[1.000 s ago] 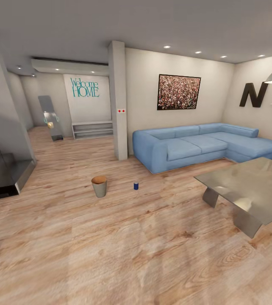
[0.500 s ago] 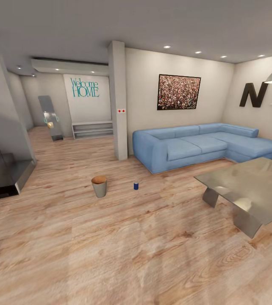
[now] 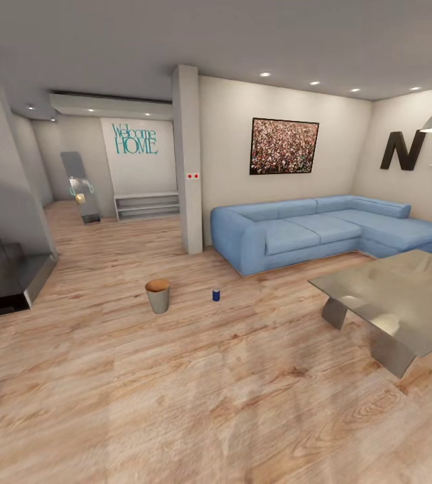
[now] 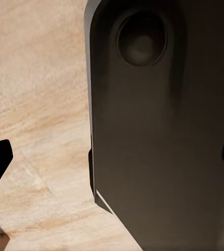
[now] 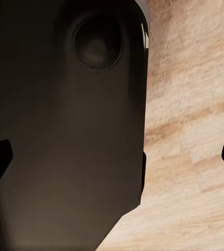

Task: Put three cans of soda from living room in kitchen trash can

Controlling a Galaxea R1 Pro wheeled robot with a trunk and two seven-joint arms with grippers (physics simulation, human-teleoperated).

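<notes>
Blue soda can (image 3: pixel 216 294) beside bin (image 3: pixel 157 296).

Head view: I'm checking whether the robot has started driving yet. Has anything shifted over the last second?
Nothing has visibly changed. The blue soda can stands on the floor beside the trash can, apart from it, and the sofa and low table sit as before.

"Welcome HOME" on far wall (image 3: pixel 135 138), black "N" on right wall (image 3: pixel 402 150)

The pale wood plank floor (image 3: pixel 243 376) shows clear grain with a soft sheen, the grey low table (image 3: pixel 404 296) looks like glossy metal, and the light blue corner sofa (image 3: pixel 310 232) looks smooth and matt.
</notes>
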